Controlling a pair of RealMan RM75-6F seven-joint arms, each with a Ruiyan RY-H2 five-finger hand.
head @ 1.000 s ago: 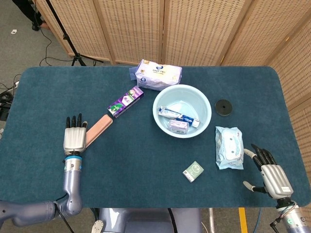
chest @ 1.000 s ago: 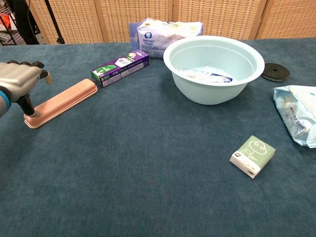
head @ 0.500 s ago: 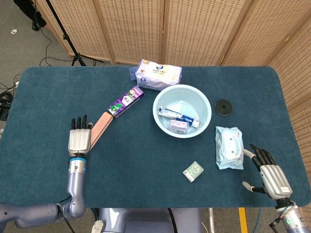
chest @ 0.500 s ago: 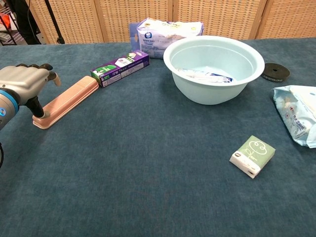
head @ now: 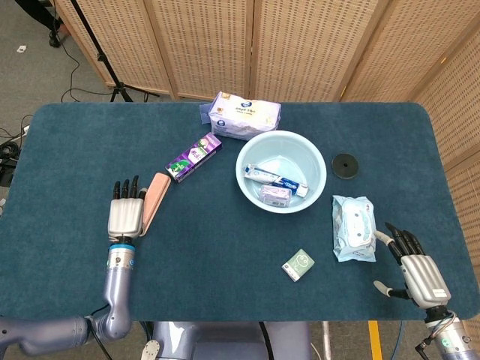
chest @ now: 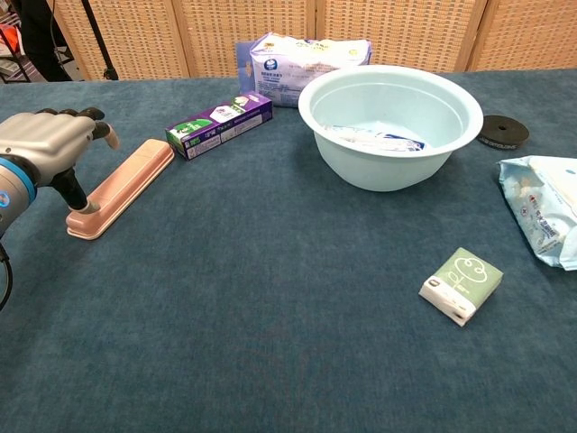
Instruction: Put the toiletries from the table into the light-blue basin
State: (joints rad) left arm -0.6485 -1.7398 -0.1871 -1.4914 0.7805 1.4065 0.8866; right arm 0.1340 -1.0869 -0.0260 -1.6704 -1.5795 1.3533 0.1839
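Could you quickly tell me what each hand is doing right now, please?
Left hand: holds nothing, fingers extended, thumb touching the near end of the pink case.
Right hand: open, holding nothing, beside the wet-wipes pack.

Bare table [head: 217, 240] lies open before the basin [head: 317, 169]; purple box [head: 193, 157] and tissue pack [head: 244, 115] crowd its far-left side.

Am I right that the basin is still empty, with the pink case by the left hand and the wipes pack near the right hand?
Not quite: the basin is not empty. The head view shows a tube and a small box lying in it. The rest holds: the pink case lies by the left hand, and the wipes pack lies near the right hand.
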